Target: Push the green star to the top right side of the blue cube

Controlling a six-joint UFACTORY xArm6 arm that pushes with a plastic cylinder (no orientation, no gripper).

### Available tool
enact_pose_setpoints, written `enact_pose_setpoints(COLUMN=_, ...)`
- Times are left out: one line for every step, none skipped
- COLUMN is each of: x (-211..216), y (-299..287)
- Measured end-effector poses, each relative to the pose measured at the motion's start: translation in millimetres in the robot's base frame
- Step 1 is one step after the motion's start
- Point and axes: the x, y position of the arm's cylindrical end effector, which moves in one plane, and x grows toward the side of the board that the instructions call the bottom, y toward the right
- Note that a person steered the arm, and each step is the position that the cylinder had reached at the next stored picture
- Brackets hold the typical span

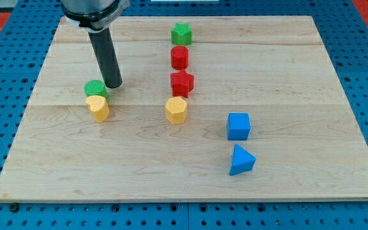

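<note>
Green star: (181,33) sits at the view's top, heading a column with the red cylinder (179,57), red star (182,83) and yellow hexagon (176,110) below it.
Blue cube: (238,126) lies toward the view's lower right, well apart from the star, with the blue wedge (241,160) just below it.
My tip: (114,85) rests on the wooden board (312,76) at the view's left, just beside the green cylinder (96,89) and the yellow block (98,108), far from the star.
Jaws: I have none, only a bare rod, so nothing is clasped.
Approach, as I judge it: circle to the star's upper left, clear of the red pieces.
Push: down and right, aimed at the spot above-right of the cube.
Risk: an off-centre contact could spin the star toward the red cylinder.
</note>
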Motion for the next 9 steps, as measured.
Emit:
enact_pose_setpoints(x=9, y=11)
enact_pose_setpoints(x=23, y=25)
enact_pose_setpoints(x=26, y=25)
enact_pose_setpoints(x=26, y=25)
enact_pose_setpoints(x=9, y=11)
enact_pose_setpoints(x=-17, y=-6)
enact_pose_setpoints(x=-58, y=-17)
enact_pose_setpoints(x=-96, y=3)
enact_pose_setpoints(x=-120, y=28)
